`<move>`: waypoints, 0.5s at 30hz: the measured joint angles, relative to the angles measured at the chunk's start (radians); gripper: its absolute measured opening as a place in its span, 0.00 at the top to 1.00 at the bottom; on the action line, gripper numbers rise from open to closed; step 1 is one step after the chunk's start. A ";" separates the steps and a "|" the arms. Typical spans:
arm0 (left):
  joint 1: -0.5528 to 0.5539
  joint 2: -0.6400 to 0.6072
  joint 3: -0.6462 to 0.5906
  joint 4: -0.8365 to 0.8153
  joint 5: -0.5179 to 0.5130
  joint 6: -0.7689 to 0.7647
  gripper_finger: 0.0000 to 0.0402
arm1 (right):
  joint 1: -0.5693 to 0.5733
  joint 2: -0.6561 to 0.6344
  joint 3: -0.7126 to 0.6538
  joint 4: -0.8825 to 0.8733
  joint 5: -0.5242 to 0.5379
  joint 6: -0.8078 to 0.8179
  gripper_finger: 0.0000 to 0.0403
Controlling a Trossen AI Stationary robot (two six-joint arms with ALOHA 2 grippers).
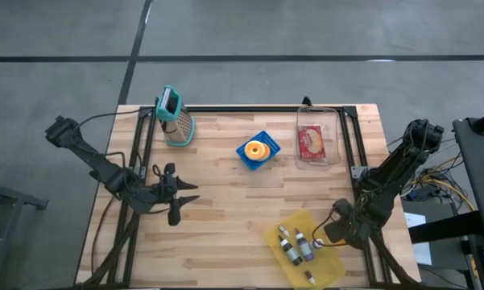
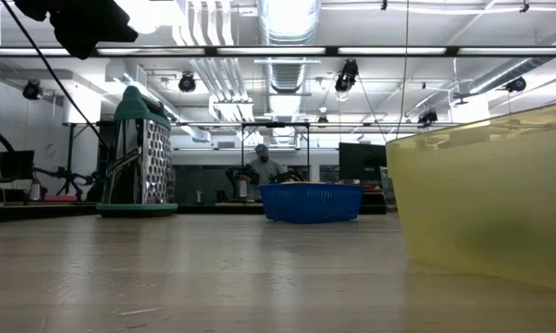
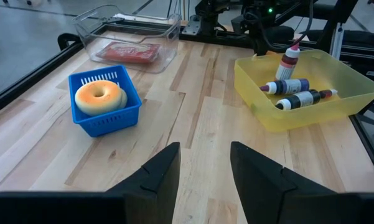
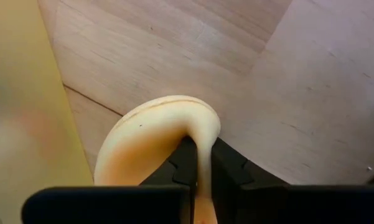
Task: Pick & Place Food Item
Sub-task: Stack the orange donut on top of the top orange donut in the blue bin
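The right gripper (image 4: 199,165) is closed tight on a pale, ring-shaped food item (image 4: 158,140), probably a bagel or a donut. The two fingers pinch its rim from both sides, and the rest of the ring stands out ahead of the fingers. In the high view this gripper (image 1: 326,234) hangs over the table's right front part, just beside the right edge of the yellow bin (image 1: 326,270) that holds small bottles (image 1: 296,244). The held item shows there only as a small pale spot.

From the grip, the likely goal lies toward the table's middle and its far edge: the blue basket (image 1: 267,147) with an orange-glazed donut (image 1: 256,150) in it, and beyond it, near the far right corner, the clear container (image 1: 316,158) with a red packet. I cannot tell which one is meant. Either way the right arm must carry the ring inward and away from the front edge, passing clear of the bin wall.

The left gripper (image 3: 203,168) waits with its fingers apart near the table's left edge, pointing between the basket and the yellow bin.
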 joint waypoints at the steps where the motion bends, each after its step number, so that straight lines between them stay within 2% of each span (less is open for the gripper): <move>1: 0.000 0.000 0.000 0.000 0.000 0.000 0.63 | 0.000 -0.001 0.000 0.000 0.000 0.000 0.95; 9: 0.000 0.000 0.000 0.000 0.000 0.000 0.63 | 0.000 -0.048 0.040 -0.068 -0.015 0.007 0.95; 15: 0.000 0.000 0.000 0.000 0.000 0.000 0.63 | 0.000 -0.061 0.121 -0.283 -0.003 0.006 0.95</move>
